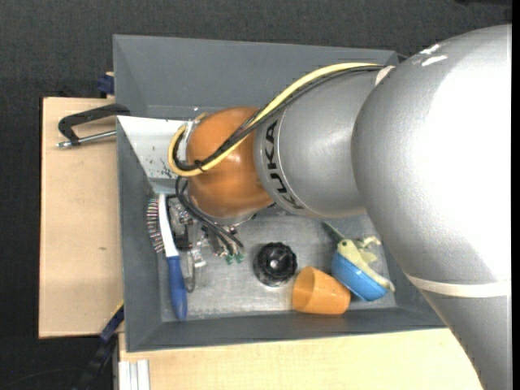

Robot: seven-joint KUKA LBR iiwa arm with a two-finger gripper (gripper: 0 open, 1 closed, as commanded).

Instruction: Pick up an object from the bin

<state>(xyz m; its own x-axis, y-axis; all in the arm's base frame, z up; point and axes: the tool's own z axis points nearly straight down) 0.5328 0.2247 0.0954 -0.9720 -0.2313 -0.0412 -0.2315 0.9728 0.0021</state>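
Where KUKA lettering marks the arm (325,161), gripper (193,254) low beside blue-handled brush (175,287), its spread cannot be told.

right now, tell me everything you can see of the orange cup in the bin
The cup is plain orange, smooth and rounded, and looks like plastic. It lies on its side on the floor of the bin, by the near wall and right of centre. Its right side meets the blue dish, and the black knob sits close to its upper left. I cannot tell which way its mouth faces.
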